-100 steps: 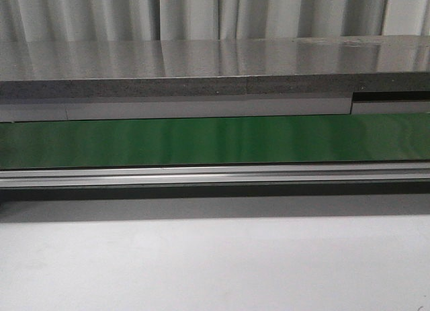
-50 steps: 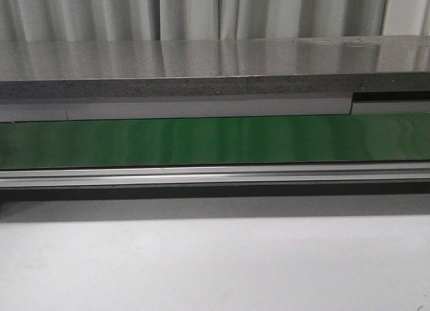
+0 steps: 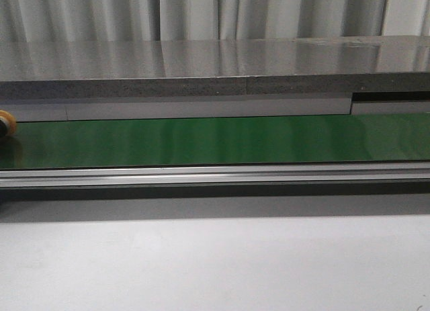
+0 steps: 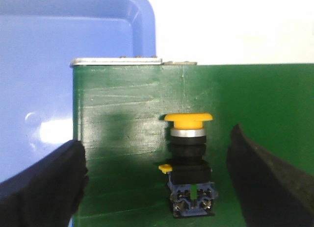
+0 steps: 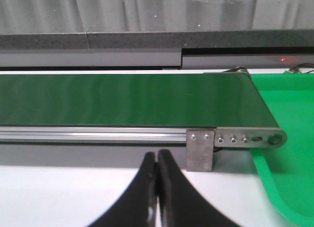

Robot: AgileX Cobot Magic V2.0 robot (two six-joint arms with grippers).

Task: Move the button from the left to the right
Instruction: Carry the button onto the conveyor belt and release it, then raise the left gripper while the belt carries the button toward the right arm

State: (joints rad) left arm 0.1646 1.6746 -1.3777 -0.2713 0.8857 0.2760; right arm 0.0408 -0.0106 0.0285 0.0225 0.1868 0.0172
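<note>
Button (image 4: 189,163) on its side on green belt (image 4: 127,138).

belt (image 3: 222,140): green, smooth, slight sheen | rail (image 3: 215,174): brushed metal | button (image 4: 189,164): glossy yellow plastic cap, metal collar | bin (image 4: 59,70): glossy blue plastic

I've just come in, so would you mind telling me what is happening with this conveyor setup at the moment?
A button with a yellow cap lies on its side on the green belt, near its left end, next to a blue bin. The left gripper is open, with a finger on either side of the button and not touching it. In the front view the button just shows at the left edge. The right gripper is shut and empty, in front of the belt's right end beside a green tray.
</note>
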